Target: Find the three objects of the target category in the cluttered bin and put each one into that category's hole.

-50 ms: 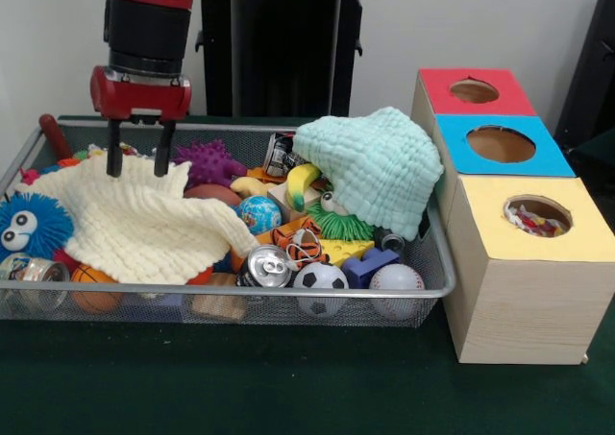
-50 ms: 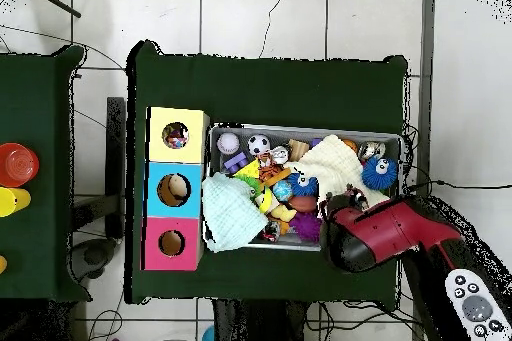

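Hanging over the far left part of the wire-mesh bin (image 1: 437,286), the gripper (image 1: 140,164) has its two dark fingers (image 1: 114,152) spread apart, with nothing between them. Both fingertips sit at the far edge of the cream knitted cloth (image 1: 144,222); contact with the cloth cannot be confirmed. The overhead view hides the fingers under the red arm head (image 2: 372,232).

The cream cloth covers much of the bin's left half, so objects below it are hidden. A mint knitted cloth (image 1: 380,166) is draped over the right rear corner and conceals what lies under it. A blue fuzzy toy with eyes (image 1: 29,226) lies at the left edge, beside the cloth.

Visible between the cloths: a purple spiky ball (image 1: 207,161), a banana (image 1: 300,181), a small globe ball (image 1: 259,214), a drink can (image 1: 265,267), a soccer ball (image 1: 320,283) and a baseball (image 1: 395,281).

Right of the bin stands the sorting box with a red hole (image 1: 474,91), a blue hole (image 1: 501,144) and a yellow hole (image 1: 536,215). Mixed items show inside the yellow hole. Only the overhead view shows something pale in the blue hole.
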{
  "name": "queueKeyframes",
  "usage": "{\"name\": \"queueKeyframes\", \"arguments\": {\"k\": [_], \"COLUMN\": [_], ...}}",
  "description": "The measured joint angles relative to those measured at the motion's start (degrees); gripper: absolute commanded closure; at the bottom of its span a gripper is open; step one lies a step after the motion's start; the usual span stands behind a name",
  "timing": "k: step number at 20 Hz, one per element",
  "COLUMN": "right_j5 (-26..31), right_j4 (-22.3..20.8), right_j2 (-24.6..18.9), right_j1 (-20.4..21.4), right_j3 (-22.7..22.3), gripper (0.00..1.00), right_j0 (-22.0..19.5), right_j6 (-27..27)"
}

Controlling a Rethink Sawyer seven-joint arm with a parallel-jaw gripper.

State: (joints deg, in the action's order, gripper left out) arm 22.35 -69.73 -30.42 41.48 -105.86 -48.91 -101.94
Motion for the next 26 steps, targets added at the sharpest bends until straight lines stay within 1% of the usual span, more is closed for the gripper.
{"name": "queueKeyframes", "arguments": {"k": [8,12,16,23,26], "right_j5": [-2.52,-3.36,-4.91,-6.98,-6.97], "right_j4": [-0.01,-0.01,0.02,0.03,0.05], "right_j2": [2.17,3.03,3.15,2.46,2.29], "right_j1": [-2.72,-3.43,-4.28,-5.79,-5.94], "right_j3": [2.23,2.63,3.32,4.14,4.27], "gripper": [0.00,0.00,0.00,0.00,0.00], "right_j0": [0.21,0.48,0.19,-2.47,-2.92], "right_j6": [0.00,0.00,0.00,0.00,0.00]}}
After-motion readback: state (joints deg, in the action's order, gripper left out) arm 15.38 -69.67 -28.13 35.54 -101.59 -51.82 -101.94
